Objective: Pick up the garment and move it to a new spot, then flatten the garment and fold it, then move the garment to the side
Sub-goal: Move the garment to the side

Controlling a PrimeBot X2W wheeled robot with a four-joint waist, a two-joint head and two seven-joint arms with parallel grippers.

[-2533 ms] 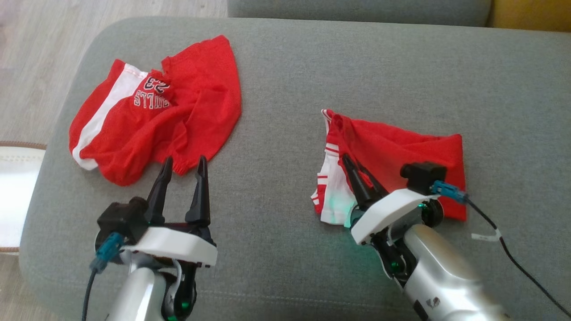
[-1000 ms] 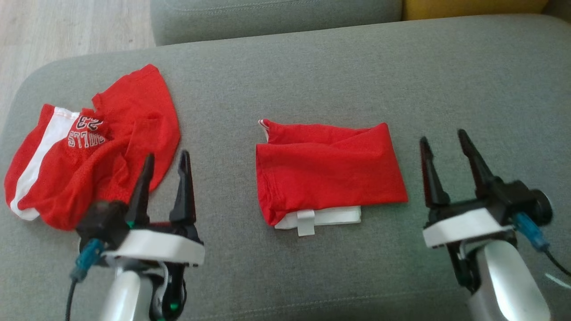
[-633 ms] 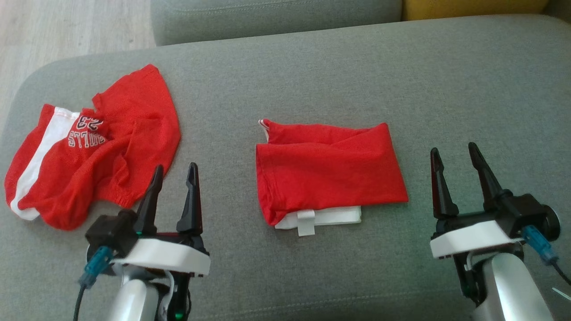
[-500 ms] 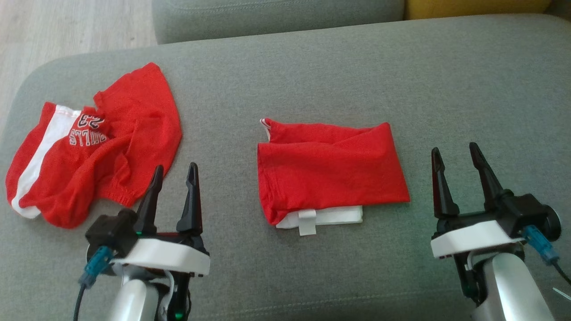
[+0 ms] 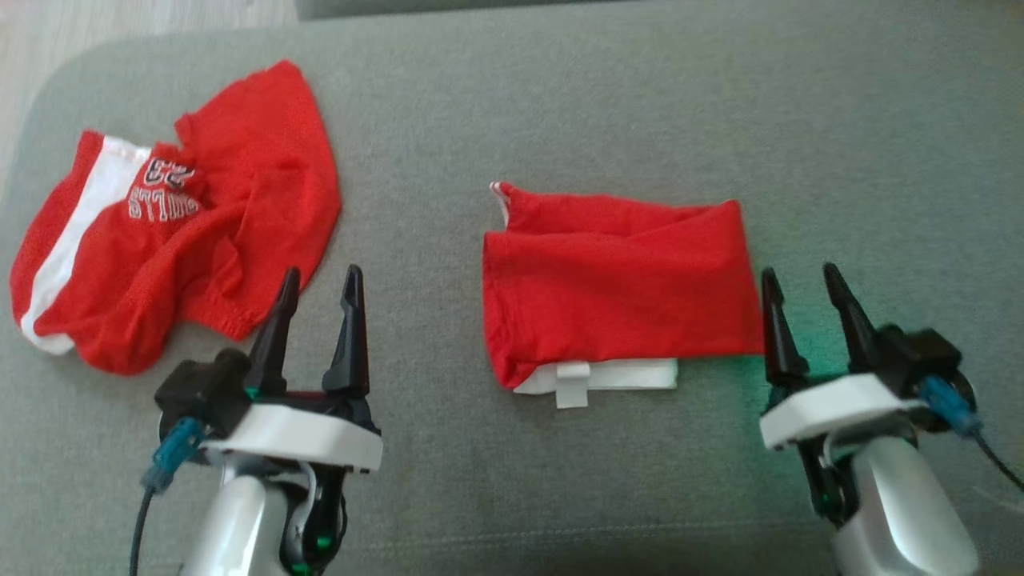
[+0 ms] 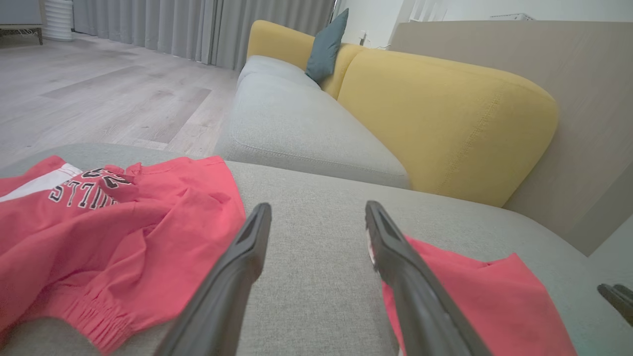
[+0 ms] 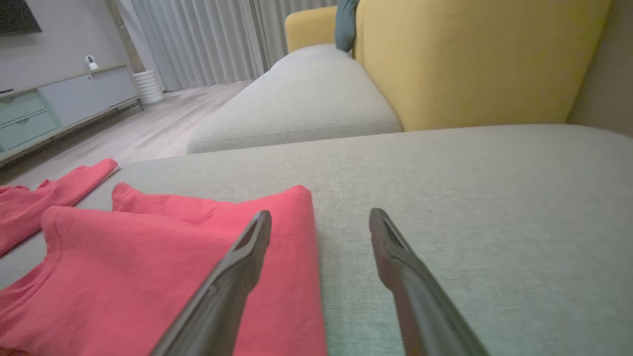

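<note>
Grey fabric covers the sofa cushion (image 5: 560,104) on which two red pieces lie. The folded garment (image 5: 616,288) rests flat near the middle of the cushion, a little towards its near edge. A white layer (image 5: 632,374) and a small label tab (image 5: 572,386) peek out along the side facing the robot. The crumpled garment (image 5: 240,200), with a white stripe and dark lettering, lies well apart from it by the cushion's left edge. The left hand (image 5: 322,272) hangs just near of that crumpled piece, fingers spread apart and holding nothing. The right hand (image 5: 801,270) sits just beside the folded garment's right edge, its fingers likewise apart and empty. I cannot tell whether its nearer finger touches the cloth. A yellow backrest (image 6: 445,113) rises beyond the cushion's far edge.
</note>
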